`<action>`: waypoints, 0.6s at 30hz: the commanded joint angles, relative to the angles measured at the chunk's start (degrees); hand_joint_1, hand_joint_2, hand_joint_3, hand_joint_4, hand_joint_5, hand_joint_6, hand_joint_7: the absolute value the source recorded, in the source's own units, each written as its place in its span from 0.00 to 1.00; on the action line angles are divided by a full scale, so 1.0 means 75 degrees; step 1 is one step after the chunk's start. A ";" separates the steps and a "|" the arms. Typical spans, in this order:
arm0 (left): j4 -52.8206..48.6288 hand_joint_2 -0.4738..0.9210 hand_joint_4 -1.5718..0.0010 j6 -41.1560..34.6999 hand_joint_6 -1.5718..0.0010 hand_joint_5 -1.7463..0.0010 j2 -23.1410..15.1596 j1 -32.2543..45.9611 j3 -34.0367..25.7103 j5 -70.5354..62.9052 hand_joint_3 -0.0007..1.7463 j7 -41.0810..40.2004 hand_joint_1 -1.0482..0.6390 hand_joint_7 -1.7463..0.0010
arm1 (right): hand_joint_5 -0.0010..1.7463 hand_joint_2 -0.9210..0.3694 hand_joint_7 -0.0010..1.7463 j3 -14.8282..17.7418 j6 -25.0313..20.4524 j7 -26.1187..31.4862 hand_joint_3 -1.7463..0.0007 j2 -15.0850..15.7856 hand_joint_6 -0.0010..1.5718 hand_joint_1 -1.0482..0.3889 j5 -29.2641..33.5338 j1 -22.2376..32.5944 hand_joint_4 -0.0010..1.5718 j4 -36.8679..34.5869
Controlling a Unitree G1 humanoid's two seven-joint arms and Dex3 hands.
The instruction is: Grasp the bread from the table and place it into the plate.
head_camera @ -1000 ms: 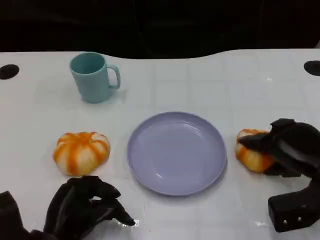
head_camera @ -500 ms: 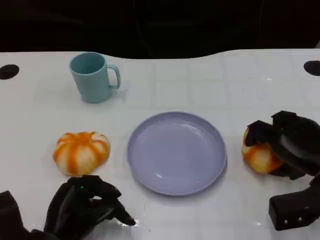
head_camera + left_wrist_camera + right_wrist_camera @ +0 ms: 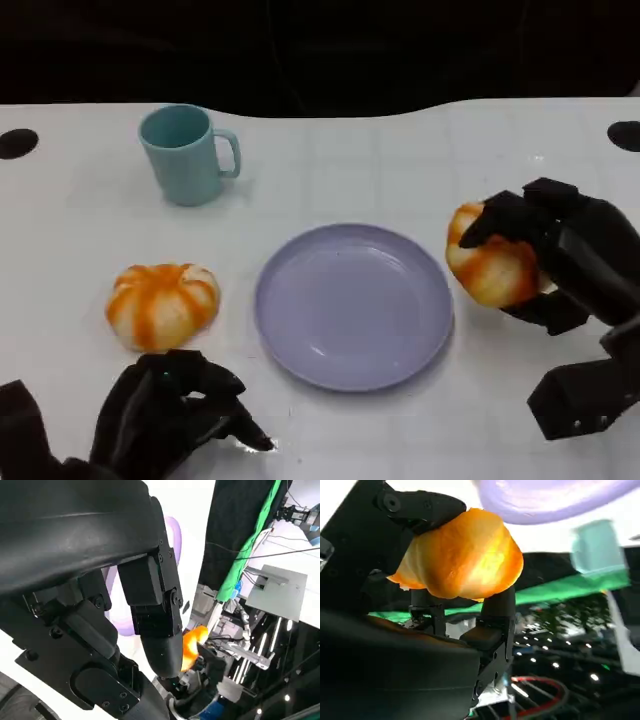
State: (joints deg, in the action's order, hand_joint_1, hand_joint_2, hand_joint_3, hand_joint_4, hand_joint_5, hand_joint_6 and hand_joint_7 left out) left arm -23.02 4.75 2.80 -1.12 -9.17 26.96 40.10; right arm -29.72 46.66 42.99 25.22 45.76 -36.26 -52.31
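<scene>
1. Right hand (image 3: 560, 265) grips the bread (image 3: 492, 265), fingers wrapped over its top and around its far side; the right wrist view shows the same bun (image 3: 462, 555) pinched between black fingers (image 3: 415, 507).
2. Change: a second ago this bread sat on the bench (image 3: 400, 150) right of the plate (image 3: 353, 305), with the hand closing on it. Now it is lifted and shifted toward the plate, hanging just beside the plate's right rim.
3. Meaning: grasp looks done, transport under way. The bread is not yet over the plate's centre, so placing is still to come.
4. Left hand (image 3: 175, 415) hovers at the near edge of the bench, fingers curled in, holding nothing. No visible change over the last second.
5. Second bread (image 3: 162, 305), striped orange and white, sits on the bench left of the plate, just beyond the left hand, untouched and unmoved.
6. Plate holds nothing; teal mug (image 3: 188, 155) stands well behind it toward the far left, same spot.
7. Next likely need: carry the bread further left over the plate, lower it, spread the fingers. Risk: releasing too early leaves it on the rim or lets it roll off.
</scene>
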 commanded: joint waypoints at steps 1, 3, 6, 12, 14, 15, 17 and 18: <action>0.0031 0.75 0.00 0.0027 0.00 0.71 -0.0086 0.0056 -0.0060 0.0012 0.00 -0.0054 0.00 0.84 | 1.00 0.53 0.98 0.0248 0.0195 -0.0504 0.20 -0.0140 0.46 0.71 -0.0379 0.0212 0.60 0.0619; 0.0020 0.75 0.00 0.0065 0.00 0.71 -0.0086 0.0055 -0.0060 0.0002 0.00 -0.0040 0.01 0.84 | 1.00 0.54 0.99 0.0309 0.0201 -0.0763 0.19 -0.0286 0.46 0.71 -0.0475 0.0225 0.61 0.0820; -0.0004 0.75 0.00 0.0086 0.00 0.71 -0.0090 0.0037 -0.0061 -0.0019 0.00 -0.0054 0.01 0.84 | 1.00 0.52 0.99 0.0365 0.0149 -0.1250 0.20 -0.0538 0.47 0.71 -0.0617 0.0190 0.61 0.1019; -0.0014 0.75 0.00 0.0078 0.00 0.71 -0.0101 0.0030 -0.0055 -0.0041 0.00 -0.0064 0.01 0.84 | 1.00 0.53 0.92 0.0223 -0.0056 -0.1491 0.22 -0.1091 0.54 0.72 -0.0284 -0.0050 0.64 0.0912; -0.0010 0.75 0.00 0.0069 0.00 0.71 -0.0103 0.0030 -0.0055 -0.0040 0.00 -0.0065 0.01 0.84 | 1.00 0.51 0.95 0.0167 -0.0096 -0.1453 0.27 -0.1269 0.53 0.71 -0.0185 -0.0139 0.64 0.0767; -0.0011 0.75 0.00 0.0071 0.00 0.71 -0.0104 0.0029 -0.0055 -0.0042 0.00 -0.0065 0.01 0.84 | 1.00 0.51 0.96 0.0131 -0.0142 -0.1435 0.28 -0.1376 0.52 0.72 -0.0135 -0.0193 0.64 0.0666; -0.0012 0.75 0.00 0.0082 0.00 0.71 -0.0103 0.0029 -0.0054 -0.0045 0.00 -0.0062 0.01 0.84 | 1.00 0.53 0.98 0.0042 -0.0233 -0.1392 0.29 -0.1584 0.51 0.76 -0.0039 -0.0319 0.64 0.0408; -0.0014 0.75 0.00 0.0082 0.00 0.71 -0.0104 0.0029 -0.0055 -0.0040 0.00 -0.0054 0.01 0.84 | 1.00 0.54 0.98 -0.0011 -0.0281 -0.1324 0.29 -0.1675 0.51 0.78 0.0033 -0.0393 0.64 0.0260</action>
State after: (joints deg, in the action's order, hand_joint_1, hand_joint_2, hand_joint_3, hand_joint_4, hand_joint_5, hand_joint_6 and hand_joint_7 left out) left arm -23.04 4.80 2.78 -1.14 -9.23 26.90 40.09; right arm -29.03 45.37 32.07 13.88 45.21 -37.01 -48.02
